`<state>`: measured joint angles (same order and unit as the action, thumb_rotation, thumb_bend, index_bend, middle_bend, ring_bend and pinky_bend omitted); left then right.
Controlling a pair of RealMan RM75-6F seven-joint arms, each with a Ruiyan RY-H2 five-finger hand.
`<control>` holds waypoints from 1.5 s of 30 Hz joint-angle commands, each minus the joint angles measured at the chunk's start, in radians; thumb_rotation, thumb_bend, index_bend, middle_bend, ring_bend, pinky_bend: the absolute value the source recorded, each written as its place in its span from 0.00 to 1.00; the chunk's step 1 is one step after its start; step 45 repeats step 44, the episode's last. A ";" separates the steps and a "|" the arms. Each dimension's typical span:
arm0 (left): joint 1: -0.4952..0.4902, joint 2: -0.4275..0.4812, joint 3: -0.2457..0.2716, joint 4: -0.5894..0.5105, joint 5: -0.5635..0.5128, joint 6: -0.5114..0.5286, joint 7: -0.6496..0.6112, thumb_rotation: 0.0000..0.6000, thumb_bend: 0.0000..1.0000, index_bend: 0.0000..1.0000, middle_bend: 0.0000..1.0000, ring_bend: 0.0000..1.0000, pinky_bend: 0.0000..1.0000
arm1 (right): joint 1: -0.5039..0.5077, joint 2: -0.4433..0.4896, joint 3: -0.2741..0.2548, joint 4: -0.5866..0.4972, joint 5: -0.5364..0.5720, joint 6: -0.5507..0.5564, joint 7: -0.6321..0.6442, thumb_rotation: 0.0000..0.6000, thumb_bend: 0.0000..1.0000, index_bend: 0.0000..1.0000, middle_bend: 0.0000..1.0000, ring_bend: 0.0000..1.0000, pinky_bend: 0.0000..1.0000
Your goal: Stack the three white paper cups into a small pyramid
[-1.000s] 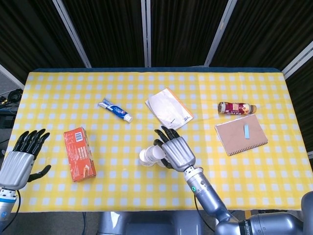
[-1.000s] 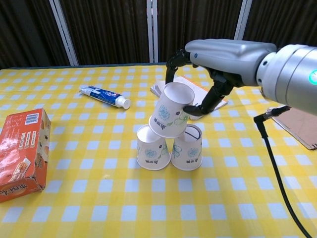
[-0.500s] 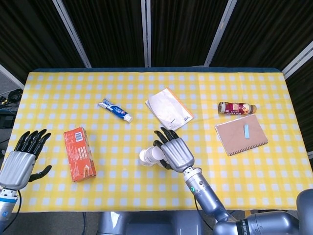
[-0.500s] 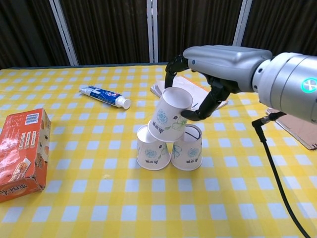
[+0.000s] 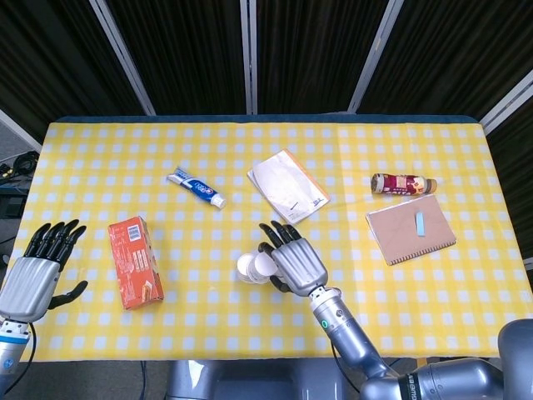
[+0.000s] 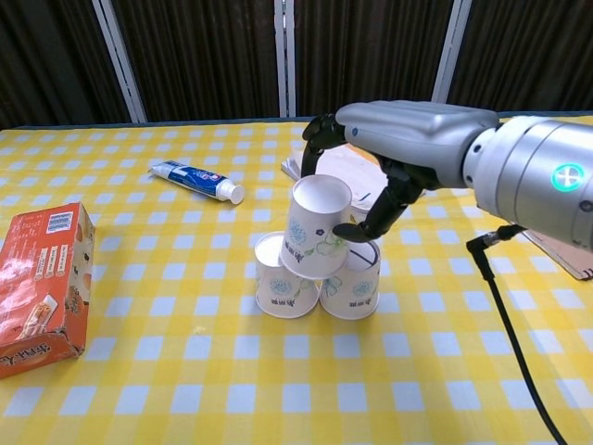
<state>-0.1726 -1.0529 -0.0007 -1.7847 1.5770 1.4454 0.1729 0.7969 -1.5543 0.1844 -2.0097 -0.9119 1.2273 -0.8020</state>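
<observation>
The right hand [image 6: 384, 181] grips the top cup [image 6: 315, 228], tilted over the two base cups [image 6: 317, 281], so an uneven release could tip it or scatter them; the left hand [image 5: 37, 267] is open.

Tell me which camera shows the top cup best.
The chest view. It shows the top cup from the side, upside down, held by the right hand over the two lower cups. In the head view the hand hides part of it.
</observation>
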 commanded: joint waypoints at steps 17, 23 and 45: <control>0.012 -0.002 0.001 0.001 0.012 0.012 0.007 1.00 0.25 0.00 0.00 0.00 0.00 | -0.059 0.081 -0.057 -0.085 -0.111 0.140 -0.055 1.00 0.18 0.23 0.00 0.00 0.11; 0.024 -0.022 0.008 0.018 0.039 0.035 0.007 1.00 0.22 0.00 0.00 0.00 0.00 | -0.246 0.269 -0.204 -0.069 -0.321 0.290 0.118 1.00 0.16 0.13 0.00 0.00 0.03; 0.060 -0.132 0.016 0.113 0.044 0.067 0.083 1.00 0.18 0.00 0.00 0.00 0.00 | -0.613 0.367 -0.293 0.420 -0.467 0.419 0.714 1.00 0.10 0.00 0.00 0.00 0.00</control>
